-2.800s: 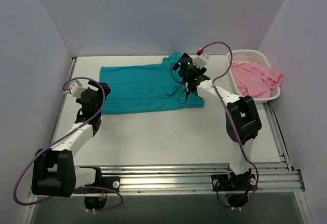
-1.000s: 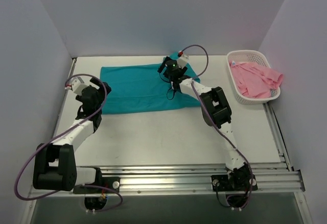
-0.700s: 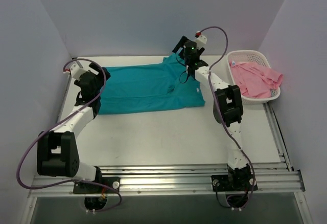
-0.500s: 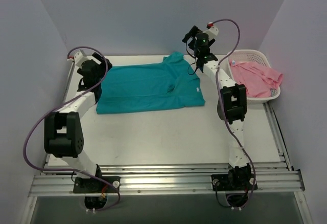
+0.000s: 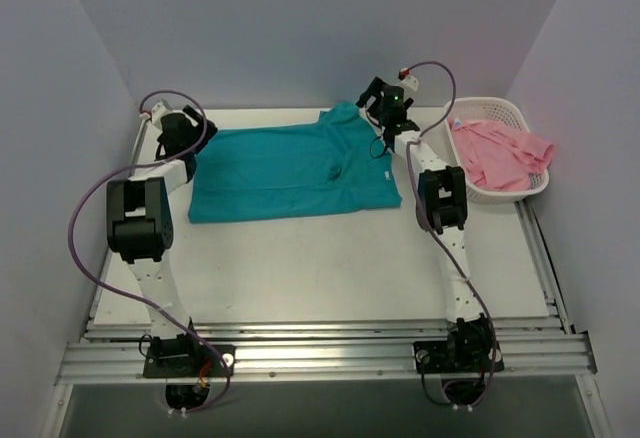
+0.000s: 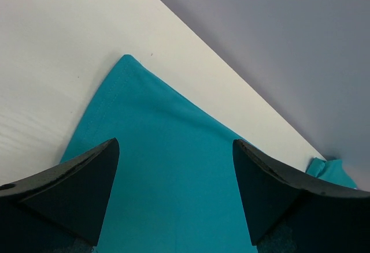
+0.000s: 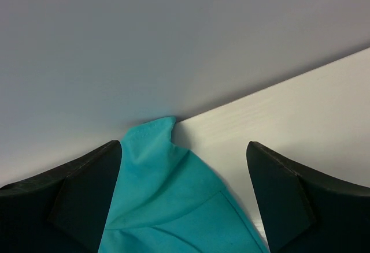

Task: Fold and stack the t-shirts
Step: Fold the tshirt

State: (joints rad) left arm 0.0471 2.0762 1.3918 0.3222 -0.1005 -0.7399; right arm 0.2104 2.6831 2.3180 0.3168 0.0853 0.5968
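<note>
Left end effector (image 6: pixel 173 148) and right end effector (image 7: pixel 184 146) gape wide, empty, over the teal t-shirt (image 5: pixel 285 173) at the counter's (image 5: pixel 300 258) far edge.

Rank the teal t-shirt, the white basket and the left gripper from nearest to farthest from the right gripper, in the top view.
From the right gripper:
1. teal t-shirt, right beside it, spreading left.
2. white basket, on its right.
3. left gripper, at the shirt's far left end.
</note>
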